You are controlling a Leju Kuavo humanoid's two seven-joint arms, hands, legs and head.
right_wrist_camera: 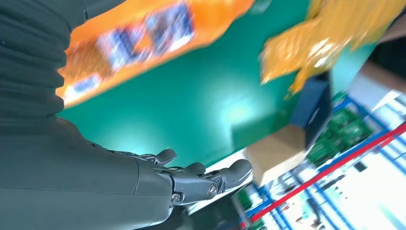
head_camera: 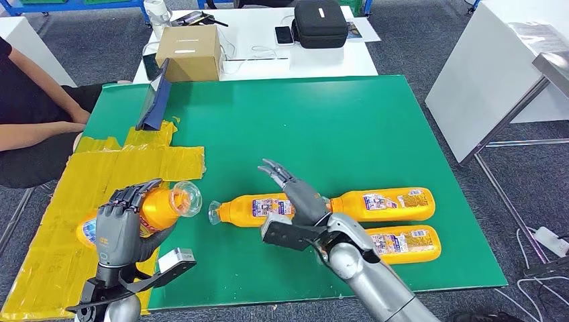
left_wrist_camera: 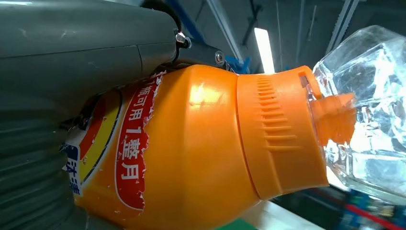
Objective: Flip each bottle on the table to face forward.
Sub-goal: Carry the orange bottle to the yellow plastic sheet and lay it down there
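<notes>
My left hand [head_camera: 119,227] grips an orange bottle [head_camera: 158,208] with a clear cap, lifted over the yellow tape at the table's front left; close up, the held bottle [left_wrist_camera: 191,143] shows its red label and ribbed neck. Three more orange bottles lie on their sides on the green table [head_camera: 335,121]: one [head_camera: 251,209] with its clear cap toward the left, one [head_camera: 386,204] behind my right arm, and one [head_camera: 406,243] nearer the front edge. My right hand [head_camera: 295,191] hovers over the middle bottle [right_wrist_camera: 143,43] with fingers [right_wrist_camera: 210,179] spread and nothing in them.
Yellow tape [head_camera: 80,201] covers the table's left part. A blue folder [head_camera: 156,100] leans at the back left. A cardboard box [head_camera: 190,52] and black case [head_camera: 320,23] sit on the white table behind. A person's arm [head_camera: 37,131] rests at the left edge.
</notes>
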